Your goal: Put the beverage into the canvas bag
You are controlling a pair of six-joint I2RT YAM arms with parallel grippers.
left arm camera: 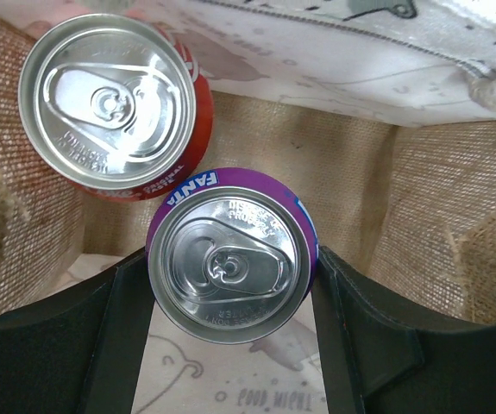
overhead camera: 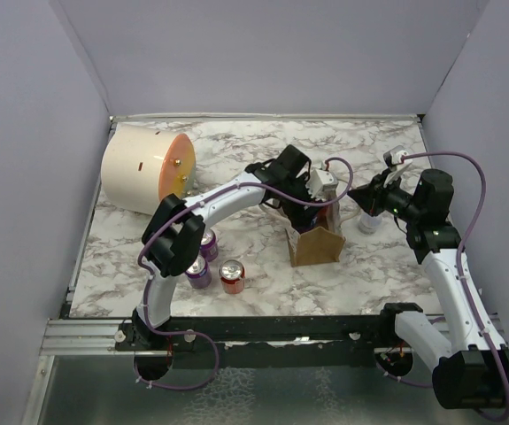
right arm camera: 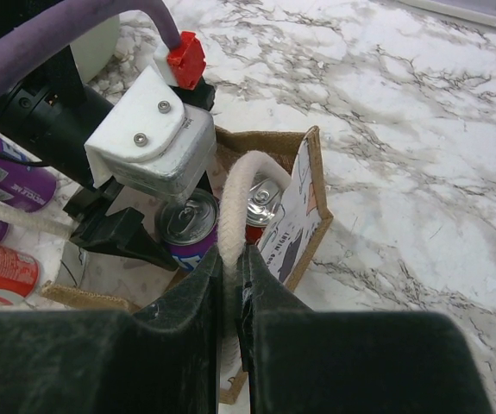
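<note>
My left hand [left arm camera: 230,289] is gripping the purple can [left arm camera: 228,259] inside the bag [left arm camera: 437,190], red can [left arm camera: 109,99] sitting at its 11 o'clock. My right hand [right arm camera: 230,285] is pinching the bag's white handle [right arm camera: 235,194] tight.

White link shells joined by black joint housings are seen on the left arm [overhead camera: 227,197] and the right arm [overhead camera: 453,274]. A thick purple cable [right arm camera: 58,30] is routed along each. Matte black fingers are fitted to the left end effector [left arm camera: 230,263] and the right end effector [right arm camera: 230,289]. A white camera housing [right arm camera: 148,142] is fastened with two screws and topped by a red connector [right arm camera: 185,59].
</note>
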